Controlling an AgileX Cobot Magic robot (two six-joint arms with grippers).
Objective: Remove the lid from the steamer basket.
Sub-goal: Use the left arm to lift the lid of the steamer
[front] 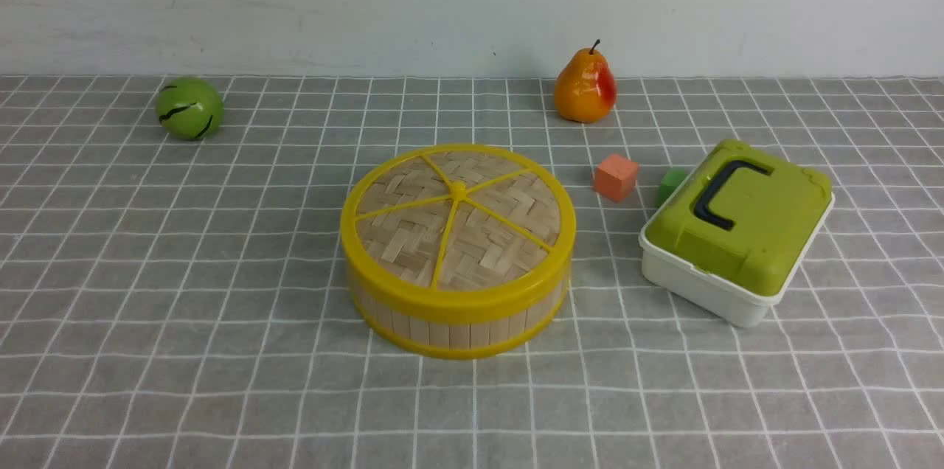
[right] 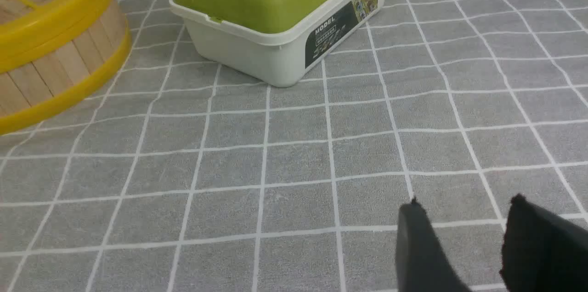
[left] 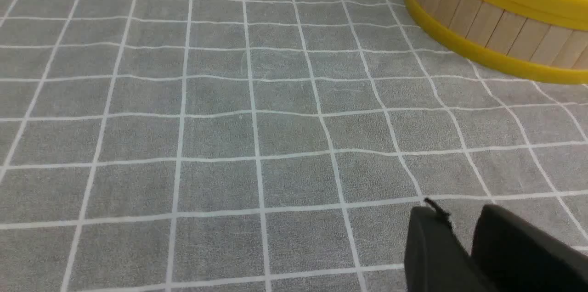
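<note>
The lid [front: 457, 214], a woven bamboo disc with a yellow rim and spokes, sits shut on the steamer basket [front: 457, 325] at the middle of the table. No arm shows in the front view. In the left wrist view my left gripper [left: 459, 209] hangs empty over the cloth, its jaws a small way apart, well short of the basket wall [left: 496, 25]. In the right wrist view my right gripper [right: 466, 201] is open and empty over the cloth, with the basket [right: 50, 62] far off to one side.
A white box with a green lid and dark handle [front: 737, 229] stands right of the basket and shows in the right wrist view [right: 275, 21]. An orange cube [front: 615, 177] and a green cube [front: 670, 183] lie behind it. A pear [front: 585, 84] and a green ball [front: 189, 108] stand by the back wall.
</note>
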